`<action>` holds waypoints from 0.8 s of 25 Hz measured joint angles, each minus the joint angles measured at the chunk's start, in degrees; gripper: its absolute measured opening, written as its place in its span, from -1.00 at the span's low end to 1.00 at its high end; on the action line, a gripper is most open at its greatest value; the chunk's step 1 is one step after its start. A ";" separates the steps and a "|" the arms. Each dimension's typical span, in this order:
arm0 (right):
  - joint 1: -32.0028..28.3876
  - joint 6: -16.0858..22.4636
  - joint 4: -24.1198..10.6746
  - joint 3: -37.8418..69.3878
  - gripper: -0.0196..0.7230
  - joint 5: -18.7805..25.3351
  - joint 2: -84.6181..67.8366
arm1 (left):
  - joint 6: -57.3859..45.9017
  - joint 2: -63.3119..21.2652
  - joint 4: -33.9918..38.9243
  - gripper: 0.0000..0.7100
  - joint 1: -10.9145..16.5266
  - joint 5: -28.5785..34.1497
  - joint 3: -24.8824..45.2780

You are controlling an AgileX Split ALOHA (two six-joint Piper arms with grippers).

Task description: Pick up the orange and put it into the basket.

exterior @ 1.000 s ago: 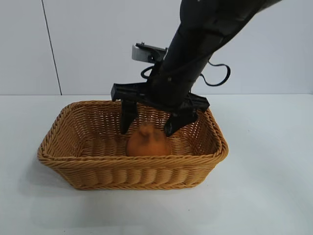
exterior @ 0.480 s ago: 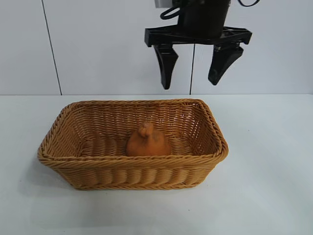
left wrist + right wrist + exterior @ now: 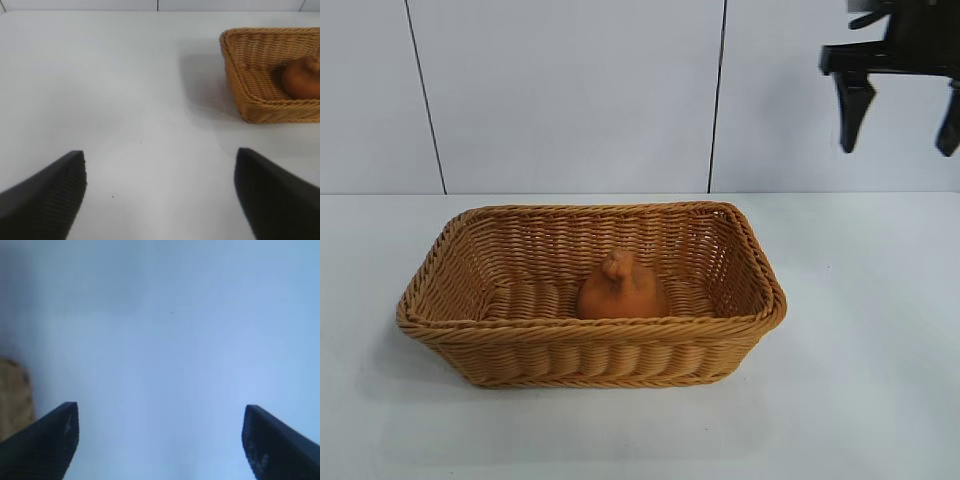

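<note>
We note the white table (image 3: pixel 880 350) bearing the basket (image 3: pixel 590 352), our landmark, with the orange (image 3: pixel 621 290) resting inside it near the middle, knob upward. The right gripper (image 3: pixel 900 100) hangs high and well off to the basket's right, jaws spread wide and empty. The left gripper (image 3: pixel 160 195) sits low over bare table, well apart from the basket, jaws likewise wide and empty.

The right claw (image 3: pixel 900 115), wide open and empty, has lifted from the basket (image 3: pixel 470 345) and swung away right.
</note>
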 joint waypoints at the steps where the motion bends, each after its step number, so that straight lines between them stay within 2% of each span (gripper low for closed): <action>1: -1.64 -0.18 0.13 0.00 0.70 0.00 0.00 | 0.00 0.00 0.00 0.63 0.00 0.00 0.00; 6: -3.47 -1.94 2.60 0.71 0.70 -0.06 -0.37 | 0.00 0.00 0.00 0.63 0.00 0.00 0.00; 10: -3.47 -3.04 3.05 7.11 0.70 -0.01 -3.35 | 0.00 0.00 0.00 0.63 0.00 0.00 0.00; 20: -3.47 -4.05 3.71 37.49 0.70 0.45 -27.00 | 0.00 0.00 0.00 0.63 0.00 0.00 0.00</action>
